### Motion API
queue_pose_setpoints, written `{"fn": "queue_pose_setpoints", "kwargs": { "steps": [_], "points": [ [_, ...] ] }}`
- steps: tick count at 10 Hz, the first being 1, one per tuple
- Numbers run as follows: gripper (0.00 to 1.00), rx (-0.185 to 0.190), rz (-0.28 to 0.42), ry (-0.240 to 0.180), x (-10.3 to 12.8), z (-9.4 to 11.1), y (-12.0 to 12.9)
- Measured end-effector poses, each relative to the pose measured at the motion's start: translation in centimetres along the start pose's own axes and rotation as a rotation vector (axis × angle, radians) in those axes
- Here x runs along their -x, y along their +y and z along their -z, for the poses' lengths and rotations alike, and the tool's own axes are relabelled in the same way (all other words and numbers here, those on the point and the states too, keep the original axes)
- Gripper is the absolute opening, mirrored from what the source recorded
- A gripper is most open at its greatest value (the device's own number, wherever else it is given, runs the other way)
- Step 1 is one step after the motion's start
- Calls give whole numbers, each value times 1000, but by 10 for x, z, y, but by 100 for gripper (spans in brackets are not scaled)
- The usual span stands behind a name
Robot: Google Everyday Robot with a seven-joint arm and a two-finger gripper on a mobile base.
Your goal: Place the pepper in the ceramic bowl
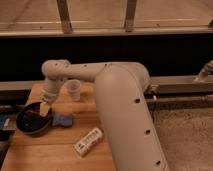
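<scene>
Near the desk (pixel 60 150) left edge: ceramic bowl (pixel 32 120), a dark red pepper (pixel 35 114) lying inside. Above its right rim, gripper (pixel 46 106). Beside the bowl, a blue object (pixel 62 120). Toward the back edge, a plastic cup (pixel 74 89). Near the front edge, a bottle (pixel 88 142) on its side.

One hand (pixel 46 106) over one ceramic bowl (pixel 25 127), one pepper (pixel 35 114), one cup (pixel 74 89), one bottle (pixel 88 141), one blue object (pixel 62 120).

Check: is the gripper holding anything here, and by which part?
Cannot be told. The gripper hangs over the black bowl's right rim; a pepper lies inside the bowl.
</scene>
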Motion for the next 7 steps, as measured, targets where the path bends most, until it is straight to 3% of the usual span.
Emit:
{"fn": "queue_pose_setpoints", "kwargs": {
  "steps": [2,3,7],
  "points": [
    [0,9,24,16,9,-9,5],
    [0,-8,44,25,14,-11,6],
    [0,-133,83,62,35,-12,-9]
  ]
}}
